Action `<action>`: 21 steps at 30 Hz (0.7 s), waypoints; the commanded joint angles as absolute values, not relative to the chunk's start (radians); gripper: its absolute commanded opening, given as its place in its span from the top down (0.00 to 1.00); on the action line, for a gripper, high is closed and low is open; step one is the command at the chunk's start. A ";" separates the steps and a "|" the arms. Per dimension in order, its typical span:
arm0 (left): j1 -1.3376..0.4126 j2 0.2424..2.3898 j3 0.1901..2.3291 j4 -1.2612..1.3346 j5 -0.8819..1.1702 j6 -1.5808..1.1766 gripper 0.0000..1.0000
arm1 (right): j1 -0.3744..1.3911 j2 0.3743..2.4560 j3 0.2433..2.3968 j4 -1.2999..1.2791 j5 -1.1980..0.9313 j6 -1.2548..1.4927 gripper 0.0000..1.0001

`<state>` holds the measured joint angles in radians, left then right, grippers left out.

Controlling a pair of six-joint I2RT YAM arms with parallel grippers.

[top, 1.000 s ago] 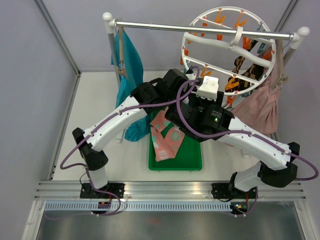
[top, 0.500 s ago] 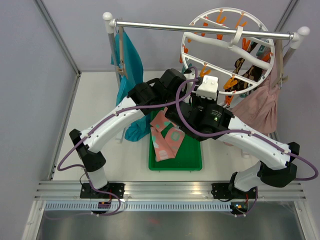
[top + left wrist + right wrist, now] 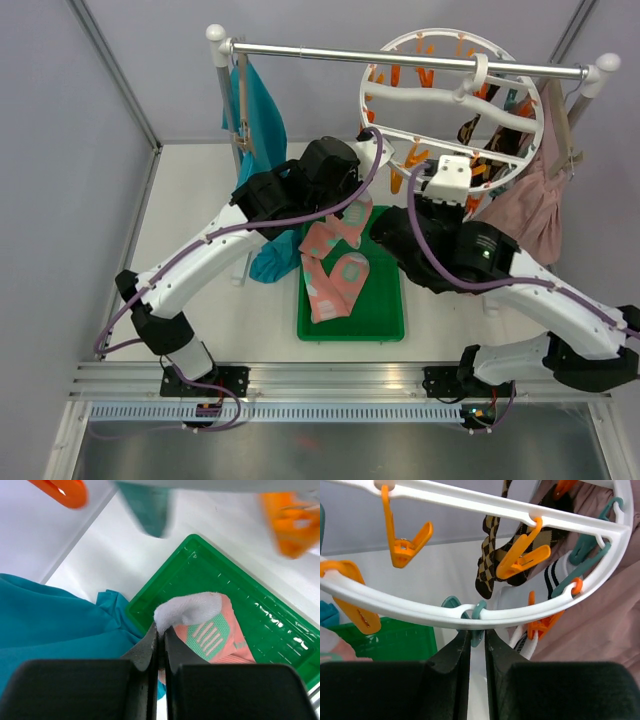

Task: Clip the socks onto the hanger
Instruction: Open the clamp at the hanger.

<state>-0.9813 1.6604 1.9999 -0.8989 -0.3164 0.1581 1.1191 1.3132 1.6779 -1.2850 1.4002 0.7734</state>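
Note:
My left gripper point(image 3: 161, 632) is shut on the white toe of a pink sock point(image 3: 212, 637) with a mint patch. It holds that sock above the green tray point(image 3: 240, 585). In the top view this sock point(image 3: 348, 222) trails down to another pink sock point(image 3: 335, 285) in the tray. The round white hanger point(image 3: 440, 96) hangs from the rail. My right gripper point(image 3: 477, 639) sits at its lower rim point(image 3: 410, 607), jaws pressed on a teal clip point(image 3: 476, 636). Argyle socks point(image 3: 492, 555) and a striped white sock point(image 3: 555, 575) hang clipped on the hanger.
A teal garment point(image 3: 260, 110) hangs at the rail's left end, close beside the left arm. A dusty-pink skirt point(image 3: 525, 205) hangs behind the hanger on the right. Orange clips point(image 3: 405, 547) dangle from the ring's crossbars. The metal rail point(image 3: 330, 50) spans the back.
The right arm has shifted slightly right to the ring's lower rim and narrowed its jaws onto the teal clip. The ring has tilted. The left arm rose with the pink sock.

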 commanded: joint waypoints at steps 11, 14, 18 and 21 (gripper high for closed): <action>-0.976 1.652 1.982 -0.824 -0.370 0.132 0.93 | 1.115 0.970 1.568 -1.045 1.177 0.546 0.84; -0.976 1.670 2.005 -0.833 -0.353 0.141 0.93 | 1.115 0.939 1.556 -1.051 1.170 0.554 0.83; -0.976 1.698 2.029 -0.845 -0.345 0.152 0.94 | 1.115 0.917 1.546 -1.055 1.169 0.561 0.82; -0.974 1.703 2.029 -0.845 -0.334 0.153 0.95 | 1.115 0.916 1.537 -1.054 1.158 0.557 0.79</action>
